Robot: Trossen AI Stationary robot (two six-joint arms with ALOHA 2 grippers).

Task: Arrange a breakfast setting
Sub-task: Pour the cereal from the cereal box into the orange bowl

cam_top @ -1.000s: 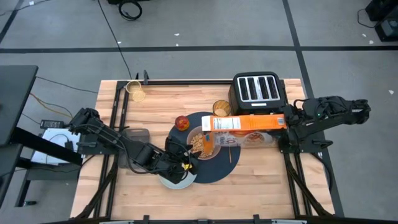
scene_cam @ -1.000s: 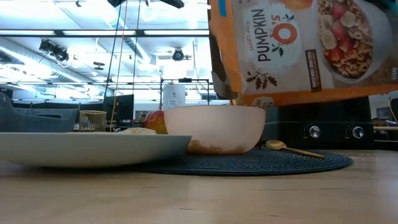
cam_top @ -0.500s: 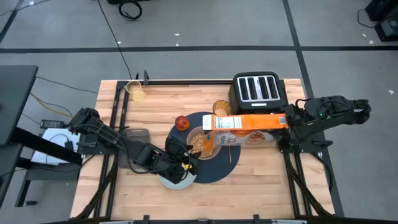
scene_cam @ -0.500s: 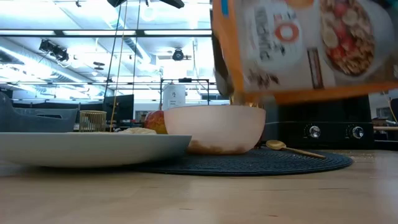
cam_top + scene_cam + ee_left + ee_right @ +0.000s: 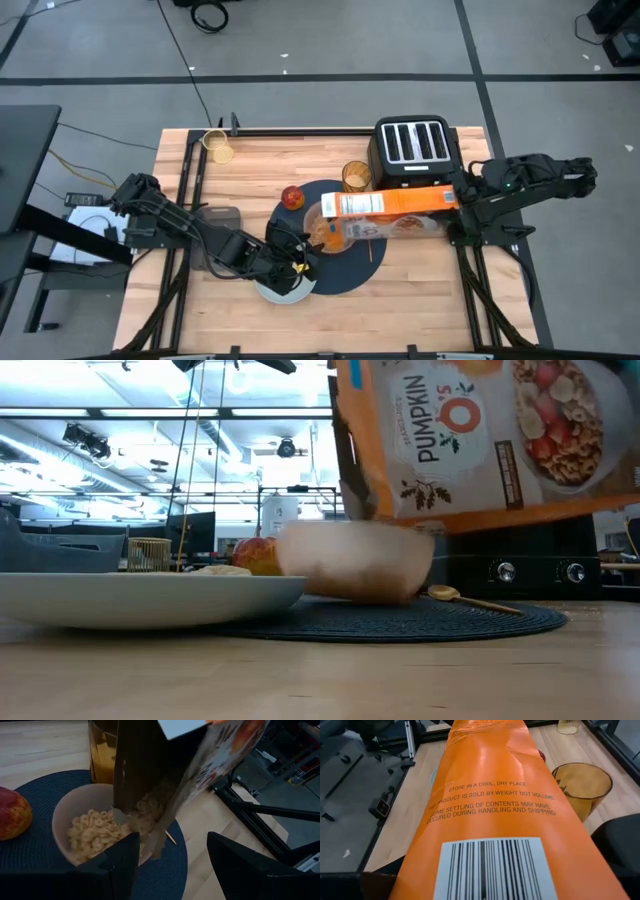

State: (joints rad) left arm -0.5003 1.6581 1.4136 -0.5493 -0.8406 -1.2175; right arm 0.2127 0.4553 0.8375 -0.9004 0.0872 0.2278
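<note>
The pinkish bowl with cereal rings stands on the round dark-blue placemat. My right gripper is shut on the orange-and-white cereal box, which lies nearly level above the mat with its open end in the bowl. My left gripper is open beside the bowl's near-left rim, above the pale-blue plate with bread. The red apple, amber glass and gold spoon sit around the bowl. My right gripper holds the cereal box by its bottom end, coming level from the table's right. The box itself hides the fingers in the right wrist view. The box is lifted clear of the table, tipped on its side, its open end down at the bowl. My left gripper: I cannot tell whether it touches the bowl's rim.
The black toaster stands at the far right behind the box. A small cup stands at the far left and a grey tray left of the mat. Bare wood lies along the near edge and near right.
My right gripper has moved the cereal box a little toward the table's left and near edge, and its open end has dipped lower into the bowl. The bowl has shifted slightly on the mat and shows blurred in the low view.
</note>
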